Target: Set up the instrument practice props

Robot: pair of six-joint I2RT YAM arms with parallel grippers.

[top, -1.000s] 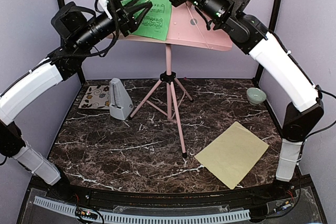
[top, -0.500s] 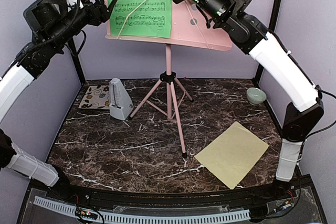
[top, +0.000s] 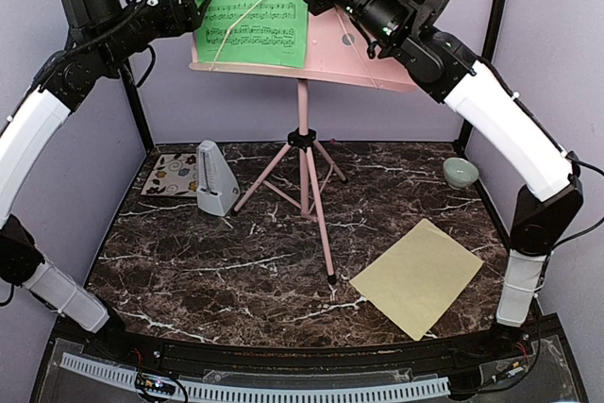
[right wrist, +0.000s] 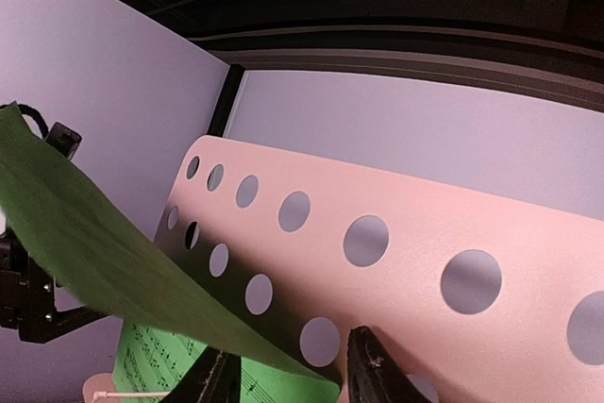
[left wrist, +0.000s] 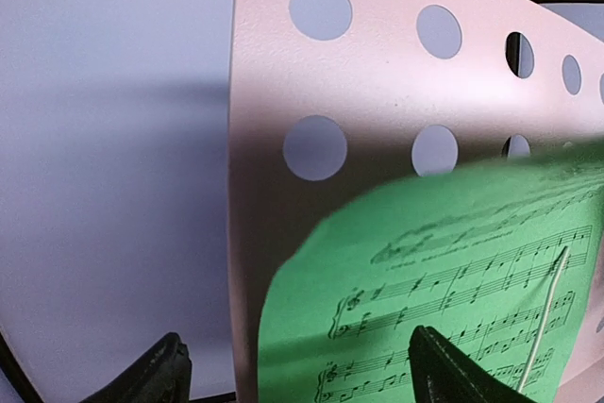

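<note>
At the back of the marbled tabletop (top: 226, 271), toward 12 o'clock, the pink music stand (top: 304, 153) rises on its tripod legs, one foot reaching near the middle of the surface. Its hole-dotted desk is tilted high between the two arms. The green sheet-music page (top: 255, 16) stands on the desk's lower ledge on the left half, with a thin pale wire arm (top: 247, 14) slanting across it and its top edge curling forward off the desk.

The left arm's jaws are spread wide at 9 o'clock of the desk, just off its left edge and holding nothing; one dark fingertip (left wrist: 444, 375) shows in front of the green page in the wrist view. The right arm's jaws hang at the desk's top edge, around 12 o'clock. They are parted, with the page's curled top running down into the gap between the fingers (right wrist: 373, 365), and whether paper touches either finger cannot be told.

Down on the tabletop, the small grey-white pyramid metronome (top: 215, 179) stands upright at 10 o'clock, just beside the flower-patterned card (top: 170, 175) lying flat to its left. The pale-yellow page (top: 420, 276) lies flat and skewed at 4 o'clock. A small pale-green bowl (top: 460, 172) sits open side up at 2 o'clock near the right edge, well apart from everything else
</note>
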